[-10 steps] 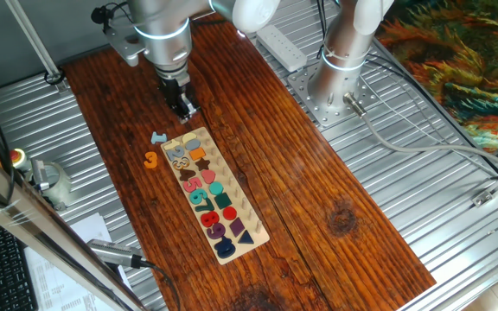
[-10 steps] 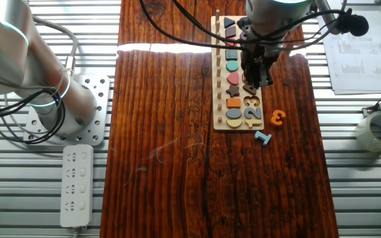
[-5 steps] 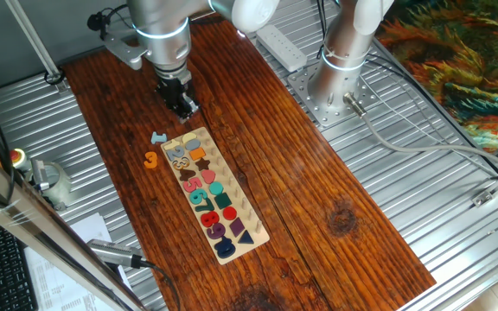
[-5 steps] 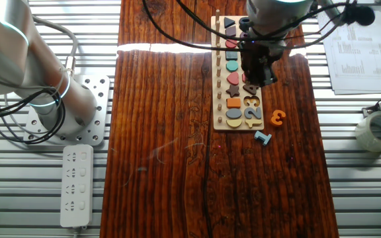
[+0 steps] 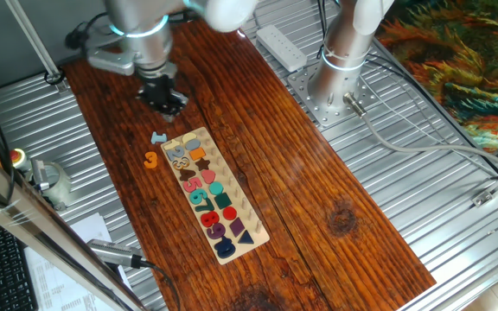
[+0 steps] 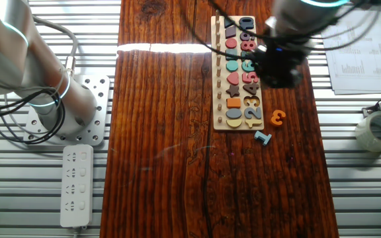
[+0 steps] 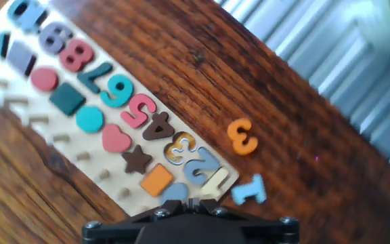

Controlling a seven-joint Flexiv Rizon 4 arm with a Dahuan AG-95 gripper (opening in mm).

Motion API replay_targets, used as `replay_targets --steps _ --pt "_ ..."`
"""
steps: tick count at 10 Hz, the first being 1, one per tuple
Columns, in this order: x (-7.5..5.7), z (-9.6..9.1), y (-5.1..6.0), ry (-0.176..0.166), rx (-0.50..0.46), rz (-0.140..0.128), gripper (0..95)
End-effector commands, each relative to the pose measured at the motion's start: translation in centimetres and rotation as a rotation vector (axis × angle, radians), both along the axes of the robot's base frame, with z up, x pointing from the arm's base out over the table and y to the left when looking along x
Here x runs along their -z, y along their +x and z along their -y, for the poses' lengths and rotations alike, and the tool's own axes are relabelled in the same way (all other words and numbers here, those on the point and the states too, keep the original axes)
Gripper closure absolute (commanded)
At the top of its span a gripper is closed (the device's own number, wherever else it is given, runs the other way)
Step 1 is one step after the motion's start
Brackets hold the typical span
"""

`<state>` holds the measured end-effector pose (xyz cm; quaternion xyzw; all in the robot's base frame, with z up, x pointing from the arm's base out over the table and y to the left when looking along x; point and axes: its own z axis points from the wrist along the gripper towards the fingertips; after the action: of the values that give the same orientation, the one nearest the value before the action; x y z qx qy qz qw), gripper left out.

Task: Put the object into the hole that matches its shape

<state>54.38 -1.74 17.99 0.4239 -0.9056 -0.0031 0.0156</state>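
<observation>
The orange 3 piece [image 5: 150,159] lies flat on the wooden table just beside the puzzle board [image 5: 236,216]; it also shows in the other fixed view [image 6: 277,118] and the hand view [image 7: 242,136]. The 3-shaped hole [image 7: 180,148] is an empty pale recess between the blue 2 and the brown 4, and shows in both fixed views [image 5: 180,161] [image 6: 250,101]. My gripper [image 5: 164,102] hovers above the table past the board's end, blurred in the other fixed view [image 6: 280,69]. Its jaws [image 7: 189,203] stand close together and hold nothing.
A light blue 1 piece [image 5: 156,136] lies loose beside the board's end, near the orange piece [image 7: 250,190]. The board's other recesses hold coloured digits and shapes. A tape roll [image 6: 379,129] and papers [image 6: 359,56] lie off the table, a power strip [image 6: 76,185] on the other side.
The gripper has moved sideways off the board's end, toward the side where the orange 3 lies. The pieces and the board have not moved.
</observation>
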Motion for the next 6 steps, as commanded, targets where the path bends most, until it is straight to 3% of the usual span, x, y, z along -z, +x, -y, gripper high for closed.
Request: replay_targets --steps 1,2,3,5,6 --pt "1.6 0.9 4.9 0.012 -0.344 -0.047 95.0" --pt "2.2 0.8 5.7 0.023 -0.445 -0.049 95.0" --pt "2.4 0.7 5.8 0.026 -0.481 -0.047 95.0" --pt "3.0 0.3 5.9 -0.040 -0.708 -0.060 95.0" --pt "3.4 0.2 5.9 -0.042 -0.801 -0.054 95.0"
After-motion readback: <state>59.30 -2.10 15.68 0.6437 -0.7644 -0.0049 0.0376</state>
